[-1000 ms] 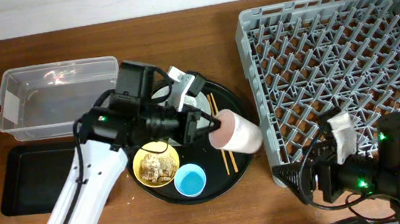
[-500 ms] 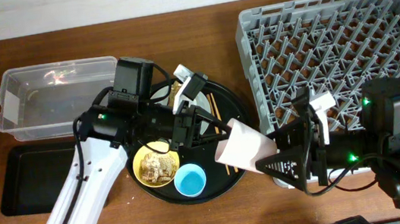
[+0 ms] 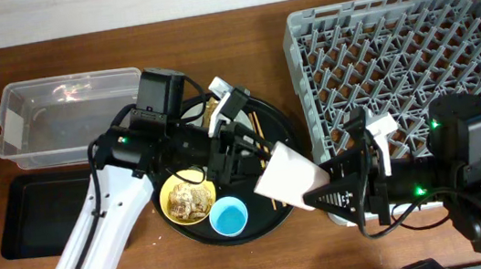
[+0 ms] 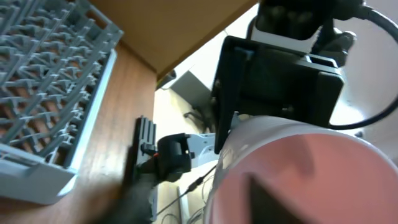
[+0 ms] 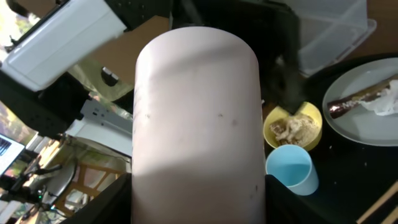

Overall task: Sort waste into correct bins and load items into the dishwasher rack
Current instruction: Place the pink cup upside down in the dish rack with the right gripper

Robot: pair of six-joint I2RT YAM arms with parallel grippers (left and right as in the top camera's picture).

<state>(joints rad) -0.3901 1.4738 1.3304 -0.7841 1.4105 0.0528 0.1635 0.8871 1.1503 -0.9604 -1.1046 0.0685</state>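
Note:
The small pink cup hangs on its side above the right edge of the round black tray. My right gripper is shut on it, and the black fingers press both sides of the cup. My left gripper stands open at the cup's mouth, its fingers spread. The yellow bowl holds beige food scraps. A light-blue cup stands beside it. The pale plate carries the gold-brown wrapper and the white napkin. The grey dishwasher rack fills the right side.
A clear tub stands at the back left, with a shallow black tray in front of it. The round black tray holds the dishes and the wooden chopsticks. My left arm hides most of the plate from overhead.
My right arm came up from the lower right and its jaws closed on the pink cup. The left gripper, shut on the cup before, has opened.

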